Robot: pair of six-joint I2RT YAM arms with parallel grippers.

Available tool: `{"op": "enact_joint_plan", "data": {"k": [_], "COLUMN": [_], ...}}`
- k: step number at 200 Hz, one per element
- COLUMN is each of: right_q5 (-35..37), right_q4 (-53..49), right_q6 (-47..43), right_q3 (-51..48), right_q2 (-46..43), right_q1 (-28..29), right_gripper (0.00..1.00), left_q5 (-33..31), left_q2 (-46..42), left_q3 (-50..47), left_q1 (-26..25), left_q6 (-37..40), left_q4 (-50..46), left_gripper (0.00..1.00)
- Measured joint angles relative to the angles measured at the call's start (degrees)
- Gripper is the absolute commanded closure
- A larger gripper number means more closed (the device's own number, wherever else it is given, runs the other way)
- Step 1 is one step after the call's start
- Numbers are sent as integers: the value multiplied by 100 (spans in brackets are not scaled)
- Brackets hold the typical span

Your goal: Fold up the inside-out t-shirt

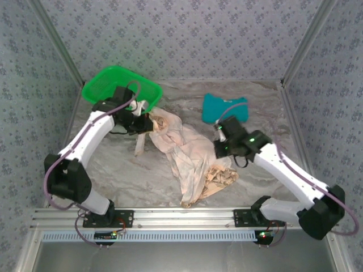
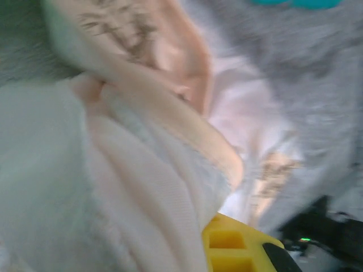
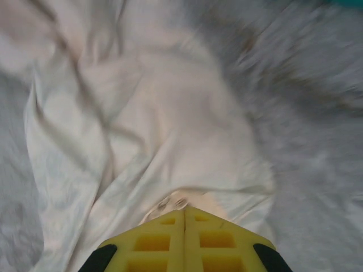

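Lying crumpled across the middle of the bench (image 1: 130,170), the t-shirt (image 1: 190,156) stretches between both arms. Left gripper (image 1: 148,123) is pressed together on the t-shirt's far end, just beside the green basket (image 1: 116,82), with cloth bunched over its fingers (image 2: 238,249). Right gripper (image 3: 184,211) is pressed together, empty, above the t-shirt's right edge. Teal garment (image 1: 225,107) lies apart, beyond the right gripper
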Motion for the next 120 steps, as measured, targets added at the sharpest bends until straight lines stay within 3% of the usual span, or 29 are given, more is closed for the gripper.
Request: {"op": "enact_joint_plan", "data": {"k": [16,32,55,61,68,72,107,120], "right_q5": [-317,-597,-807,-857,-905,-911,-901,-793], "right_q4": [15,129,345,455,562,610,774,772], "right_q6": [-227,-378,-487,-481,-452,-409,-155,-48], "right_q3": [144,92,15,-26,-103,-162,-323,-284], "right_q2": [-188,-74,739,1049,1357,1526,2422,2732], "right_q1": [-151,466,2031,2385,2715,2898,3906,4120], "right_gripper": [64,54,49,47,45,44,45,46], "left_q5": [372,649,916,942,977,990,1021,863], "left_q2": [-328,-627,-1069,-1150,-1220,-1241,-1209,-1150], "left_q3": [129,55,-597,-824,-1110,-1272,-2618,-2774], "left_q1": [50,238,800,955,1132,1224,2116,2350], "left_q6": [-435,-1003,-1827,-1989,-2151,-2227,-2594,-2452], "left_q4": [-22,31,400,474,568,621,1010,966], "left_gripper": [100,99,93,82,60,55,40,30]}}
